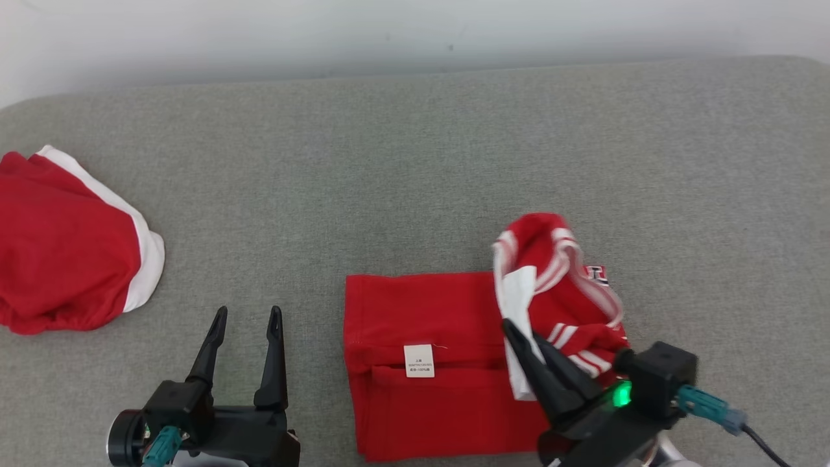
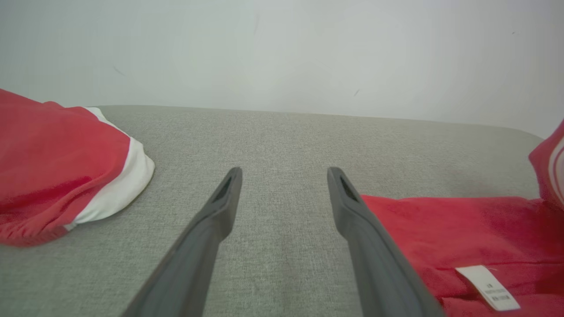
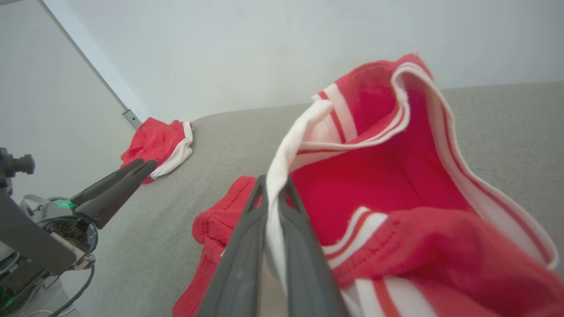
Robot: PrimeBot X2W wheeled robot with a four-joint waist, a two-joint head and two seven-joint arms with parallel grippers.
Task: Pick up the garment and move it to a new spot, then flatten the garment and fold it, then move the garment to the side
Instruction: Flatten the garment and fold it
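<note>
A red garment (image 1: 441, 363) with white striped trim lies on the grey cushion, its left part flat with a white label (image 1: 419, 360) showing. Its right part (image 1: 557, 285) is bunched and lifted. My right gripper (image 1: 512, 334) is shut on a white edge of that raised part; the right wrist view shows the fabric (image 3: 396, 176) pinched between the fingers (image 3: 246, 246). My left gripper (image 1: 248, 316) stands open over bare cushion left of the garment, its fingers (image 2: 220, 207) apart, the garment (image 2: 462, 229) beside the right finger.
A second red and white garment (image 1: 65, 253) lies crumpled at the left edge of the grey cushion (image 1: 415, 162), also seen as a heap (image 2: 57, 163) in the left wrist view. A pale wall runs along the back.
</note>
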